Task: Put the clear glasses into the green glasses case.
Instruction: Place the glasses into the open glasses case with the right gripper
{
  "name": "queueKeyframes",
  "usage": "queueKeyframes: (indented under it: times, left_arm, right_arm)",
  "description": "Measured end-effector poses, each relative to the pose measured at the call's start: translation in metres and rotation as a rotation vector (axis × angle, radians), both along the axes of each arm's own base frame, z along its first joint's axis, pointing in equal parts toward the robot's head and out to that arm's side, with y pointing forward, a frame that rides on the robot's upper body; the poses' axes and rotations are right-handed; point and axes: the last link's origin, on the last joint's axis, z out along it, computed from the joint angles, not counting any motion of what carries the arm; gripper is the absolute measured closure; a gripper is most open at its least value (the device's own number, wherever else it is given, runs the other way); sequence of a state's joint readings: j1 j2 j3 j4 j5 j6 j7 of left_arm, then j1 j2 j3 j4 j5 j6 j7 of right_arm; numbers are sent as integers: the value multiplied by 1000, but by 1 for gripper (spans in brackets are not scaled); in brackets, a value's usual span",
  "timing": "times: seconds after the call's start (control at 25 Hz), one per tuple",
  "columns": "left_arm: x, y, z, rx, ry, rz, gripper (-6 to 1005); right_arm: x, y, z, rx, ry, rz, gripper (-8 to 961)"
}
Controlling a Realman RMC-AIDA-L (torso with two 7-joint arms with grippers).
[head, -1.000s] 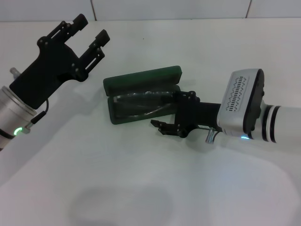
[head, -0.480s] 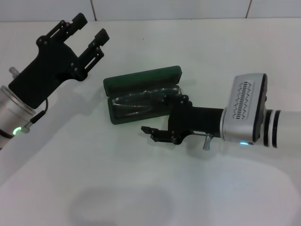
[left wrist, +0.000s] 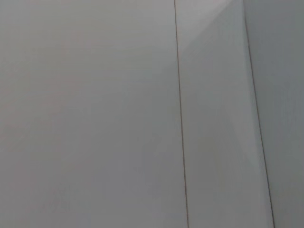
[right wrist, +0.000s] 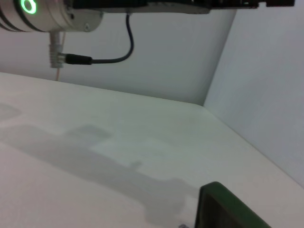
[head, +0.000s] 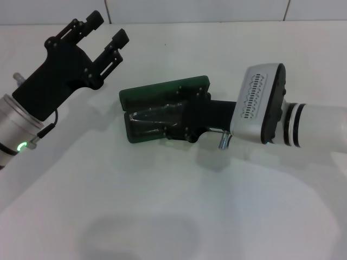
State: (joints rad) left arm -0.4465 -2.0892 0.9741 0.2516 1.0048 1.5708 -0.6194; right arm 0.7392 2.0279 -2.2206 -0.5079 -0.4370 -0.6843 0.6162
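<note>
- Glasses (head: pixel 157 115) lay in the open case (head: pixel 162 92); the right tool (head: pixel 187 122) had swung over them, its jaws open.
- Left tool (head: pixel 105 35) hung apart, idle; closing the lid likely remained.

A plain white table (head: pixel 162 216) fills the scene, bare along its near edge. Its far edge meets a white tiled wall (head: pixel 195 10) with thin dark seams. A soft grey shadow (head: pixel 138 235) lies near the table's front edge.
</note>
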Motion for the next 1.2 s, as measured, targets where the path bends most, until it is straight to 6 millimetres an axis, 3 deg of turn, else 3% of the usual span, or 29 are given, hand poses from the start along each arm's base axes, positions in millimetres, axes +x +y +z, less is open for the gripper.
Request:
queueKeyframes:
  times: [0.6,0.96,1.2]
  left_arm:
    - [4,4,0,0,0,-13,405]
    - [5,4,0,0,1,-13,405]
    - [4,5,0,1,3,-12,405]
  right_arm:
    - [-3,-3,-11,-79,-46,-56,270]
    - [4,-7,-11,-88,-37,-89,270]
    - [-2,-6,-4,-87,22,-80,270]
